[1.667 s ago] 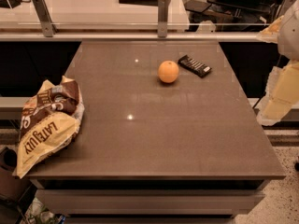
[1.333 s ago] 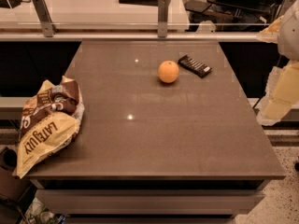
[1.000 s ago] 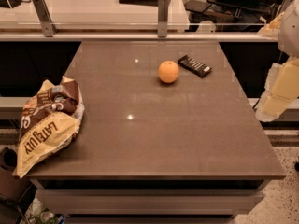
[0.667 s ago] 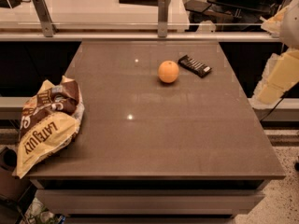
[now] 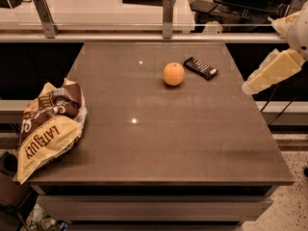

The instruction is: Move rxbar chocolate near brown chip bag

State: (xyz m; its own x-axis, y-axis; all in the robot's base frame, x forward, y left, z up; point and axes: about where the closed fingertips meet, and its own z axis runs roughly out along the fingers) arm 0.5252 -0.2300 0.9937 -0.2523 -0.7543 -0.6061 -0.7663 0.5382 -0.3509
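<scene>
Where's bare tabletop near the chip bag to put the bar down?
Bare tabletop runs from the brown chip bag at the left edge across to the right edge, nearer than the orange. The far side is crowded: orange and rxbar chocolate lie close together. The gripper hangs beyond the right edge.

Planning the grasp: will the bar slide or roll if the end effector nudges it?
The bar lies flat on the glossy table, so it would likely slide, not roll. Its low profile probably leaves little to grip. The orange beside it may roll if bumped. The end effector hangs beyond the table's right edge.
</scene>
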